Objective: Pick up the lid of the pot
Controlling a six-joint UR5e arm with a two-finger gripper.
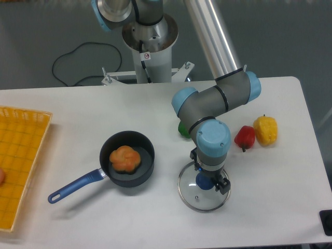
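Note:
A round glass pot lid (193,197) with a metal rim lies flat on the white table, right of the pot. My gripper (206,182) points straight down over the lid's centre, its fingers at either side of the blue knob (203,181). The fingers are open and do not press on the knob. The lid rests on the table.
A dark pot (136,165) with a blue handle (75,187) holds an orange pastry (125,158). A red pepper (245,137), a yellow pepper (265,130) and a partly hidden green object (182,129) lie near the arm. A yellow basket (18,161) sits at the left edge.

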